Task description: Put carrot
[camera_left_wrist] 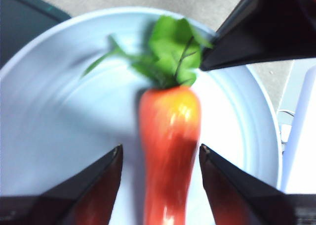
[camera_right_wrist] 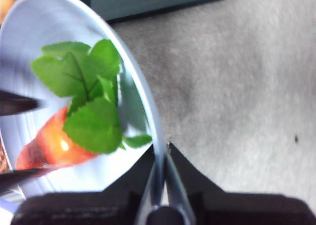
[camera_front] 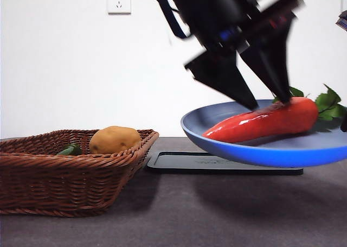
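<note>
Carrot (camera_front: 265,122) is lying on the blue plate (camera_front: 260,152), its green leaves pointing to the right and its thin tip to the left — so the main part of the task looks done, in my judgement. What is remaining, I think, is only that the arm is going away and the plate is being put down, because the plate is hanging above the table, in front of a dark flat mat (camera_front: 217,164).

Left gripper (camera_left_wrist: 160,158) is reaching down from above at a slant. Its two black jaws are standing apart, one at each side of the carrot body, and I am not seeing them pressing it; the picture is blurred there.

Right gripper (camera_right_wrist: 162,153) is clamped together on the right rim of the plate, and it is carrying the plate a little tilted.

Far to the left, a wicker basket (camera_front: 32,176) is holding a potato (camera_front: 115,139) and a small green vegetable (camera_front: 70,149), well apart from the plate.
</note>
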Controlling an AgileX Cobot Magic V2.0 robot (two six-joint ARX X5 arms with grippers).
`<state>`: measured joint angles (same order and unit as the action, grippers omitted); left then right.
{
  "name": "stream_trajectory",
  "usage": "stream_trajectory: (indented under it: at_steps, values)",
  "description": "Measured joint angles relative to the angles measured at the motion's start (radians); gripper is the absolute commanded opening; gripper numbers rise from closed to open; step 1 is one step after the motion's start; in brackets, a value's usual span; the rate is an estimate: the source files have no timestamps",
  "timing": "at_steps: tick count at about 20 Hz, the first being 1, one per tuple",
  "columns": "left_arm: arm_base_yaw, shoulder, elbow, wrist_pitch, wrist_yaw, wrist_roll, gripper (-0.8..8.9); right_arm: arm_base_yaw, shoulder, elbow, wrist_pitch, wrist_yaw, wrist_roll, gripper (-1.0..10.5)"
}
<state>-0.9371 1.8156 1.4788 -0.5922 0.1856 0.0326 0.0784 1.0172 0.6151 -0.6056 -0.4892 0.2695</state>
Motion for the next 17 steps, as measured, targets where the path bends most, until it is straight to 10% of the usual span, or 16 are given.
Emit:
stream_trajectory:
  at_steps: [17]
  values:
    - [0.17, -0.539, 0.0, -0.349, -0.209, -0.008, 2.72, 0.0, 0.766, 0.54, 0.156, 0.003, 0.083, 0.0]
